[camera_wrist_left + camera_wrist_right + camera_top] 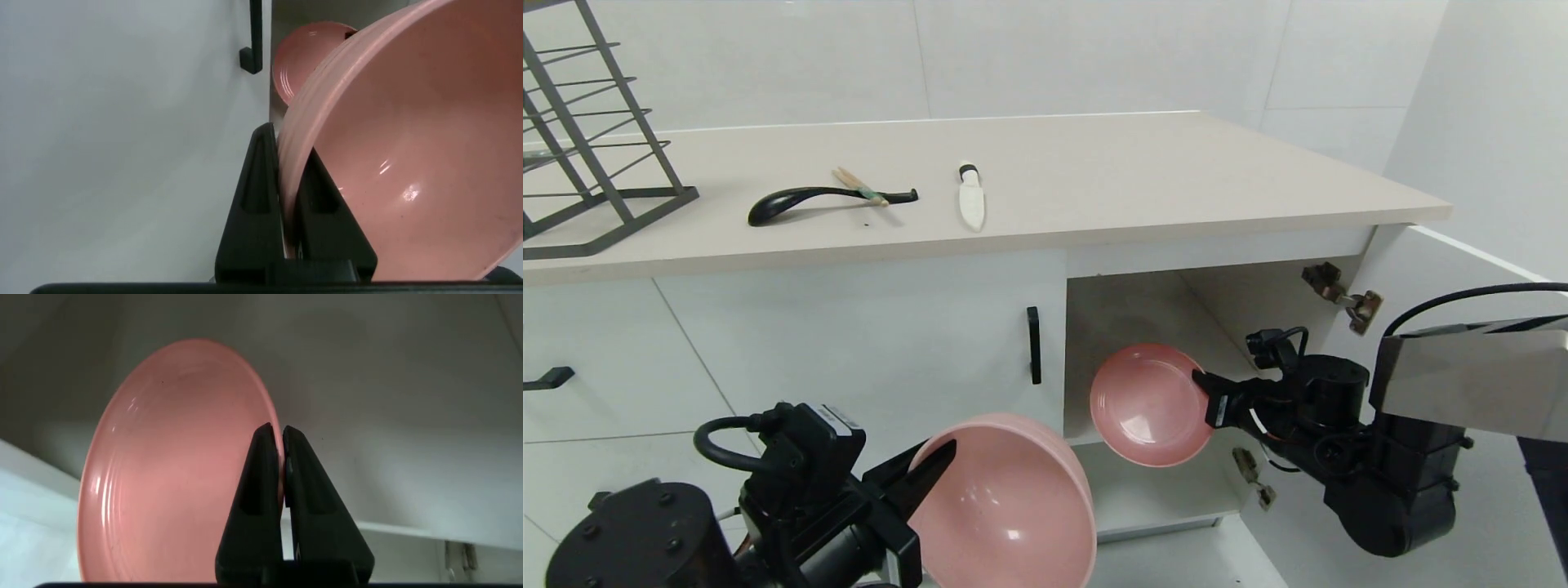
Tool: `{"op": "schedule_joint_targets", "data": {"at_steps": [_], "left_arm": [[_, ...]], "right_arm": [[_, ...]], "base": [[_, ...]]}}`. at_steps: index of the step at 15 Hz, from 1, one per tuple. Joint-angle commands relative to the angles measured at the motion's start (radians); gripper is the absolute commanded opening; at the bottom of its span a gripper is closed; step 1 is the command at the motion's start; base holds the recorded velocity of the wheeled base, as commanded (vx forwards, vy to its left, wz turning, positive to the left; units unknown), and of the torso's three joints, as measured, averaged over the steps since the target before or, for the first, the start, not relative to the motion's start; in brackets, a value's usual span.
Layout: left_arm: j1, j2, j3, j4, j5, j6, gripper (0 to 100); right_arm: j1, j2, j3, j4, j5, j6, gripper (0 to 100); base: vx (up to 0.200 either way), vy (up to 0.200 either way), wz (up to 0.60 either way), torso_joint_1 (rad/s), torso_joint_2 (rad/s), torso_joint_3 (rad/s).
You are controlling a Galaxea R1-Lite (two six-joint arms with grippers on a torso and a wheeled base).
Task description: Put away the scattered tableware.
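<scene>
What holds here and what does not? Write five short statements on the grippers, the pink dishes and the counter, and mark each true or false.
1. The left gripper is shut on the pink bowl at its rim. True.
2. The right gripper holds the pink plate before the open cabinet. True.
3. The pink plate lies flat on the cabinet shelf. False: it is held on edge in the right gripper.
4. A black ladle and a white knife lie on the counter. True.
5. The pink bowl stands on the counter beside the knife. False: the left gripper holds it low, before the closed door.
</scene>
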Motion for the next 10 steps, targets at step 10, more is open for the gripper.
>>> {"op": "schedule_joint_targets", "data": {"at_steps": [10], "left_arm": [[-0.007, 0.019, 0.0, -0.001, 0.021, -0.004, 0]], "right_arm": [[-0.003, 0.114, -0.131, -0.001, 0.0, 0.006, 0]], "base": [[0.06, 0.0, 0.0, 0.001, 0.0, 0.001]]}}
